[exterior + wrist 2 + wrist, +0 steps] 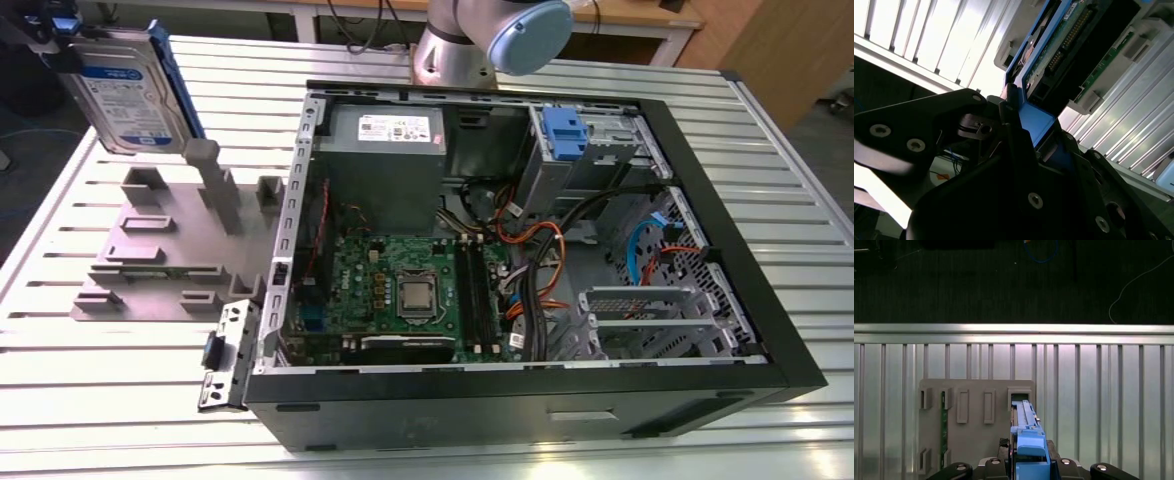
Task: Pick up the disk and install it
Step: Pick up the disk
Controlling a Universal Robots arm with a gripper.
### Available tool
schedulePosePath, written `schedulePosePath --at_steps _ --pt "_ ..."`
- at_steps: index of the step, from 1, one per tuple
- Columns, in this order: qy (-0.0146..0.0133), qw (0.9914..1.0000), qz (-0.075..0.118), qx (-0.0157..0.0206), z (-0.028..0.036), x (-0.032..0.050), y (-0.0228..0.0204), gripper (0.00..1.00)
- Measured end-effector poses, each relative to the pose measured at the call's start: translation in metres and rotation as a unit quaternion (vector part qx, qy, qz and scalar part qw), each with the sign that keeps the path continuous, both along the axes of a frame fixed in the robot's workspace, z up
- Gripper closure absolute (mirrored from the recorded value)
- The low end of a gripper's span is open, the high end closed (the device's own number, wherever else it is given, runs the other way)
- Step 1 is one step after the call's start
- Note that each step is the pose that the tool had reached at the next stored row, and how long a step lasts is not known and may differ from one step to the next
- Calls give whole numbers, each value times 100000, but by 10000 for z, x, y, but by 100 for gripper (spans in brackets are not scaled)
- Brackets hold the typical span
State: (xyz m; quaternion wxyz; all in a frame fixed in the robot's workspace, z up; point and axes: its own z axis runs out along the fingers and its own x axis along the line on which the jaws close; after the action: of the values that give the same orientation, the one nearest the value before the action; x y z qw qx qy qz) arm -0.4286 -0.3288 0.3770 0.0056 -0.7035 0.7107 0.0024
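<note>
Claw is pinching the disk by the end of its blue carrier, fingers pressing on either side of the plastic in the second wrist view. Disk is hanging edge-on in the air over the grey fixture on the slatted tabletop. Handling guess: stiff, dense for its size, smooth metal faces likely slipping. The exposed circuit board and connector pins are looking fragile, so gripping the carrier frame is looking safer than the bare faces. Farther off in the exterior view, the open computer case is lying on its side, its drive bay with the blue latch sitting well apart from the disk
</note>
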Motion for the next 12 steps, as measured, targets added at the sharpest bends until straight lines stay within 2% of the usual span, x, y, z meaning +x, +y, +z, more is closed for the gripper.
schedulePosePath --at_steps 12 --pt "-5 100000 0 4 90 0 0 64"
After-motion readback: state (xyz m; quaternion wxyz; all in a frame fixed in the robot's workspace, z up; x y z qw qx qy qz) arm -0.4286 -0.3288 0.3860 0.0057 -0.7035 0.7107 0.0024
